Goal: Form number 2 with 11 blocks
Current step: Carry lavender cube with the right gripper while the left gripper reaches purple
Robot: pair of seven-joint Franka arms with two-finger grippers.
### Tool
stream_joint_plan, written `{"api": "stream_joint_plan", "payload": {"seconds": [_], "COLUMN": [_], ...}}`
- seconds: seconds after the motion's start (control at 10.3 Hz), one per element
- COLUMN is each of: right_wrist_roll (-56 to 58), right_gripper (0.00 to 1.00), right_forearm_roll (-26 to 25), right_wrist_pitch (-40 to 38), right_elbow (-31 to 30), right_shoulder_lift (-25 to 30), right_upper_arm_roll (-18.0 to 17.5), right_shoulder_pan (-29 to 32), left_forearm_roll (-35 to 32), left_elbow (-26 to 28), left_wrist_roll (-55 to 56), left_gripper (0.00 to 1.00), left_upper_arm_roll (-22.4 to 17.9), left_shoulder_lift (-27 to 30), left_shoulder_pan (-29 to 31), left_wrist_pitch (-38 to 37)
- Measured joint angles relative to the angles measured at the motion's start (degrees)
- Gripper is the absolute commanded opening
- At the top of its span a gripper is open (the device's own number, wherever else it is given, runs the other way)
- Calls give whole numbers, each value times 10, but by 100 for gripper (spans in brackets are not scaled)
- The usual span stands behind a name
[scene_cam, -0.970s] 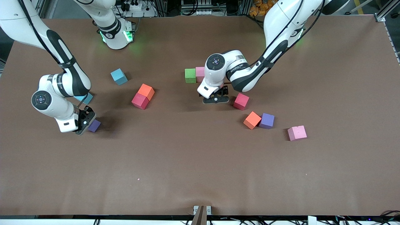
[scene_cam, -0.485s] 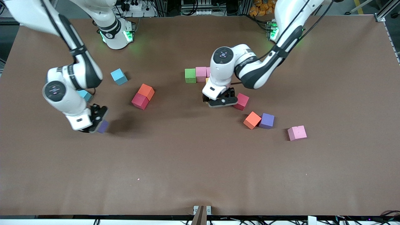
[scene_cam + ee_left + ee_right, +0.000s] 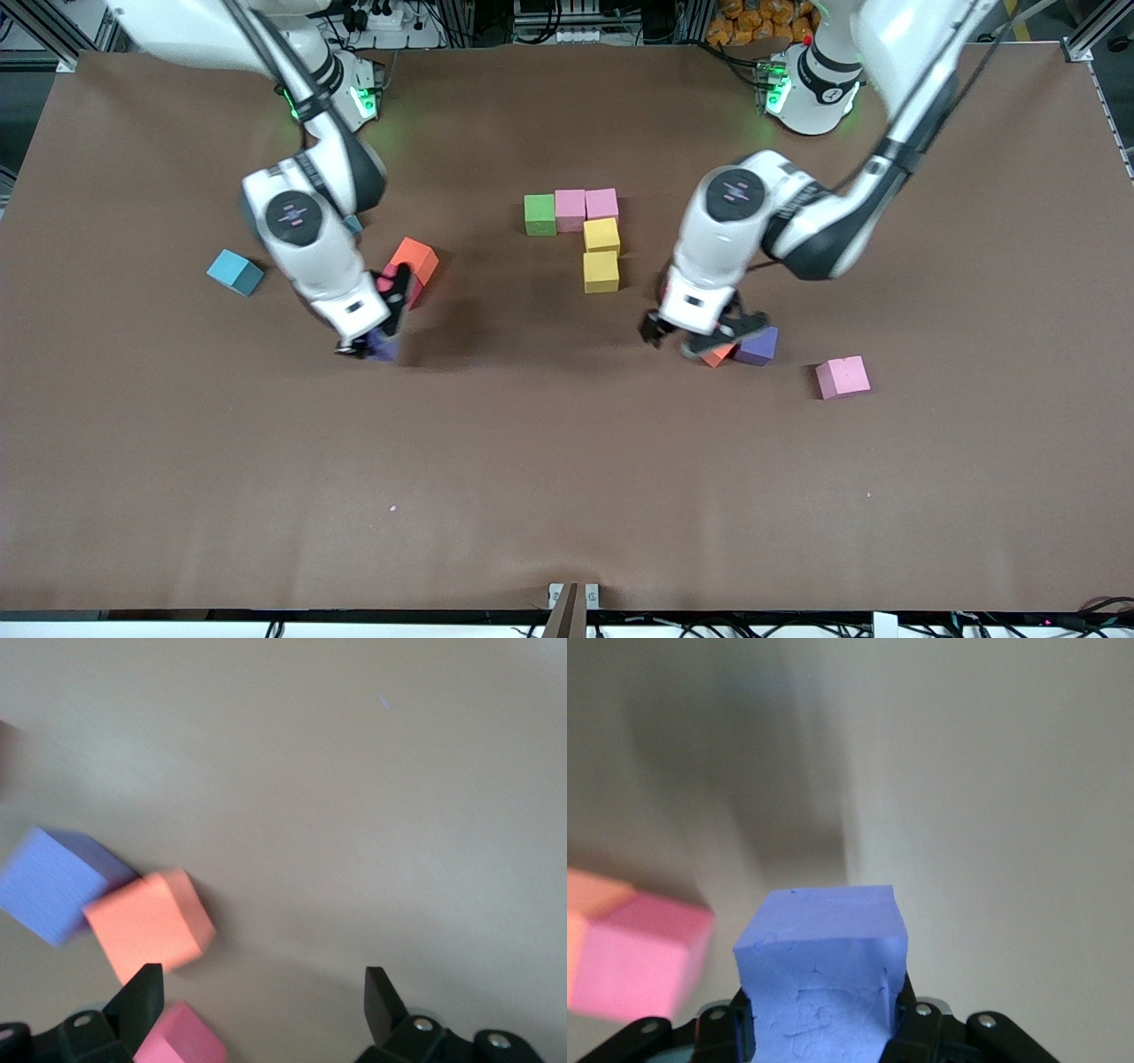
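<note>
Five cubes sit joined mid-table: green cube, two pink, two yellow dropping down (top of the 2). One purple cube rides pinched in the right claw. Orange cube touches another purple cube.

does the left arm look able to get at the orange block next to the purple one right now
Probably yes. The left gripper hangs right over that orange block with its jaws open and empty. The purple block touches one side of the orange one, which could crowd a jaw.

High front overview; two close, downward wrist views
</note>
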State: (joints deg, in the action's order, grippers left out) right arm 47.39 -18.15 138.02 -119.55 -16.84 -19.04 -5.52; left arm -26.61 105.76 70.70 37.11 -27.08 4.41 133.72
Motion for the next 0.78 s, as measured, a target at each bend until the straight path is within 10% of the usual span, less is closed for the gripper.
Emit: {"api": "stream_joint_plan", "payload": {"seconds": [0.78], "right_wrist_roll": [-153], "right_gripper": [18], "right_forearm_roll": [44], "right_wrist_pitch": [1], "right_elbow": [70], "right_shoulder_lift": [-87], "right_upper_arm_roll": [3], "right_shoulder_pan": [-209], "left_forearm_roll": [2], "left_elbow": [-15], "left_wrist_roll": [-169], "left_gripper": [100], "left_upper_arm_roll": [0], "left_shoulder_lift": [-1], "left_shoulder_pan": [144], "left_wrist_pitch": [-54]}}
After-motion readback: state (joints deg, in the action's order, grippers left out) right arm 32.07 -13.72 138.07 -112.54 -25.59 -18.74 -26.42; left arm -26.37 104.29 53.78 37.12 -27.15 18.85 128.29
